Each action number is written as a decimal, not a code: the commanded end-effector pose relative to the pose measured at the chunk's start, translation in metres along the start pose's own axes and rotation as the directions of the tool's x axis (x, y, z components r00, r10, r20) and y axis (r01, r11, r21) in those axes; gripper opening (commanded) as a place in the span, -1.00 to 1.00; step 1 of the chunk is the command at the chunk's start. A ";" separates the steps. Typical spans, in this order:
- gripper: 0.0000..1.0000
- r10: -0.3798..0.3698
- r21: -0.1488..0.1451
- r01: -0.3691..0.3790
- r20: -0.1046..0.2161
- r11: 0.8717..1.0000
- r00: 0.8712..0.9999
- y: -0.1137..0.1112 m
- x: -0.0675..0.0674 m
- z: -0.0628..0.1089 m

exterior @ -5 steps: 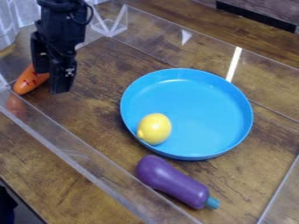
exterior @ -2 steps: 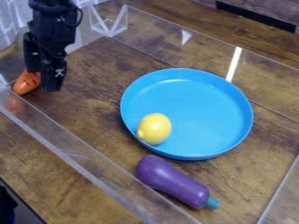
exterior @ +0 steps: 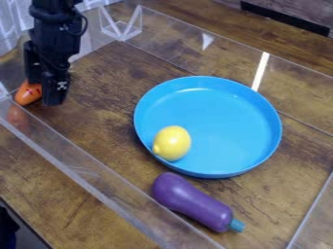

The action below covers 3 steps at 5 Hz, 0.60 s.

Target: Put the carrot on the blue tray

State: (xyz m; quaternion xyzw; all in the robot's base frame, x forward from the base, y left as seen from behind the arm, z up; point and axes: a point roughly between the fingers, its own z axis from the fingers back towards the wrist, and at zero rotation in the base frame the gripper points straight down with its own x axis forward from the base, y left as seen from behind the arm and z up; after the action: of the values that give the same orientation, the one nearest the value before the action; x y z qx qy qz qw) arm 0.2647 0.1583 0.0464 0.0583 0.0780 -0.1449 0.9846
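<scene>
A black robot arm reaches down at the far left of a wooden worktop (exterior: 104, 136), its tool (exterior: 43, 86) pointing almost straight down with its two dark fingers spread wide. The tool grips nothing. The carrot (exterior: 26, 93) lies on the wood right at the tool's tip, only a small orange patch of it showing to the left of the fingers; the rest is hidden behind them, and whether the fingers touch it cannot be told from here. Its leafy top is not visible.

Well to the right, near the middle of the worktop, sits the blue tray (exterior: 228, 112), a wide round dish with a shallow raised rim. A yellow lemon (exterior: 172, 142) rests inside the tray, close to its near-left rim. Just outside the tray, on the near side, a purple eggplant (exterior: 193, 201) lies on the wood with its teal stem end pointing to the right and toward the viewer.

Clear plastic walls (exterior: 78, 170) fence the working area, one running along the near-left edge and others standing at the far side behind the arm. The carrot and the tray are well apart.
</scene>
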 end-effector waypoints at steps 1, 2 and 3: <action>1.00 0.028 0.040 -0.030 0.042 0.999 0.999 0.017 0.001 0.008; 1.00 0.027 0.034 -0.028 0.044 0.999 0.999 0.020 0.002 0.001; 1.00 0.024 0.029 -0.025 0.048 0.999 0.999 0.025 0.004 -0.006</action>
State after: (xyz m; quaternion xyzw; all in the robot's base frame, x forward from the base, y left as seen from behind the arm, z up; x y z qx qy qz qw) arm 0.2687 0.1682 0.0267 0.0522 0.0763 -0.1492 0.9845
